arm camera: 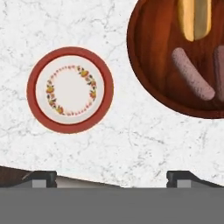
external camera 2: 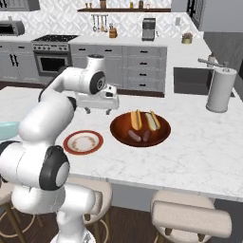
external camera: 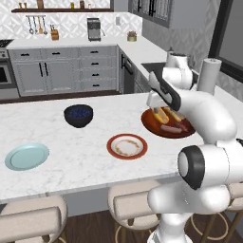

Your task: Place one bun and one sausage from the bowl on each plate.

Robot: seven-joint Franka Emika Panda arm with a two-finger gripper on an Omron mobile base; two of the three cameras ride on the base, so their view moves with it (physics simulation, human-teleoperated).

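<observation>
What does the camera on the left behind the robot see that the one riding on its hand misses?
Left base view alone: the pale blue-green plate, the small dark blue-black bowl, the kitchen cabinets behind.

Hand view alone: the separate flowers in the ring painted on the red-rimmed plate, and the two dark tips of the open pincer.

Both: that red-rimmed plate, bare, and the wide reddish-brown wooden bowl with buns and sausages on the white marble counter.
</observation>
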